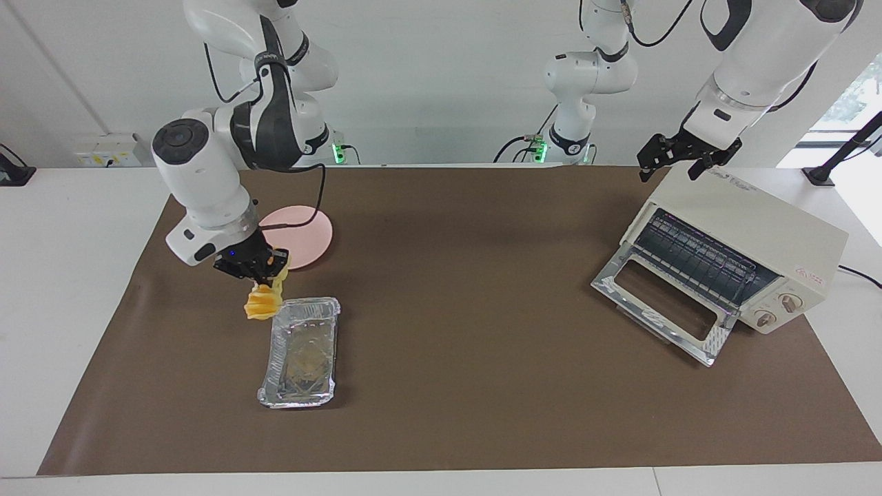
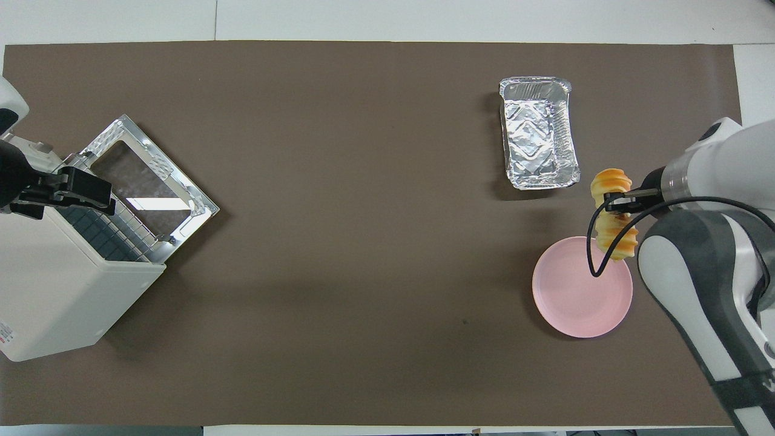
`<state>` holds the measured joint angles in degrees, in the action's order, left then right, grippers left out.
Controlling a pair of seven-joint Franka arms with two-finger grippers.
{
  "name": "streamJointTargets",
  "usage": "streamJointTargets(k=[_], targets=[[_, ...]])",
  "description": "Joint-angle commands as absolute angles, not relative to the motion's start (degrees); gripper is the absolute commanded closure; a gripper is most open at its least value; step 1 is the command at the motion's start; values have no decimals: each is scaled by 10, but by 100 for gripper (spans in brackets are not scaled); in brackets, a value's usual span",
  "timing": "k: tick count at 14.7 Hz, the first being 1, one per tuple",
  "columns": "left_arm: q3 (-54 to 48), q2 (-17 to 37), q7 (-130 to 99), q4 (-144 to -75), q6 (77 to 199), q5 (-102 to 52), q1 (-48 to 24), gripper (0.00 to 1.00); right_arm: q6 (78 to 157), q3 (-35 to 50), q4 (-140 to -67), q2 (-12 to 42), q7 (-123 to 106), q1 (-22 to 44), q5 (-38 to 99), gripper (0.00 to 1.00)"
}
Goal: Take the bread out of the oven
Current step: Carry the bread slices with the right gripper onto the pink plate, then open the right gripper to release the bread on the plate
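The bread [image 1: 262, 303], a ridged yellow-orange loaf, hangs in the air with my right gripper [image 1: 270, 274] shut on its upper part. In the overhead view the bread [image 2: 613, 212] and right gripper [image 2: 615, 204] sit over the mat between the foil tray and the pink plate's rim. The cream-white oven [image 1: 744, 234] stands at the left arm's end of the table, its glass door [image 1: 661, 306] folded down open and its wire rack bare. My left gripper [image 1: 668, 167] waits, open, over the oven's top edge; from overhead this gripper [image 2: 72, 192] overlaps the oven [image 2: 54, 290].
The crinkled foil tray [image 1: 303, 351] lies empty on the brown mat, farther from the robots than the round pink plate [image 1: 303, 234]. From overhead, the tray [image 2: 539, 133] and plate [image 2: 575, 297] are at the right arm's end. The left arm's base stands at the back.
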<state>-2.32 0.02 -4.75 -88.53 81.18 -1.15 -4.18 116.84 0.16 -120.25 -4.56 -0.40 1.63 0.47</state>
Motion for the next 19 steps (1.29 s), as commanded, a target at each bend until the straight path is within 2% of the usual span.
streamJointTargets(k=[1,4,7,10,19], targets=[[-21,-17,-46,-904,820,-1,-44,0,1269,8,-1352,-131,-18,11,15,100],[-21,-17,-46,-904,820,-1,-44,0,1341,8,-1430,-156,-18,17,15,100],[-21,-16,-46,-904,820,-1,-44,0,1371,9,-1458,-159,-18,18,16,100],[-21,-16,-46,-904,820,-1,-44,0,1437,9,-1503,-157,-4,41,16,100],[-21,-17,-46,-904,820,-1,-44,0,1506,9,-1531,-132,6,56,16,100]])
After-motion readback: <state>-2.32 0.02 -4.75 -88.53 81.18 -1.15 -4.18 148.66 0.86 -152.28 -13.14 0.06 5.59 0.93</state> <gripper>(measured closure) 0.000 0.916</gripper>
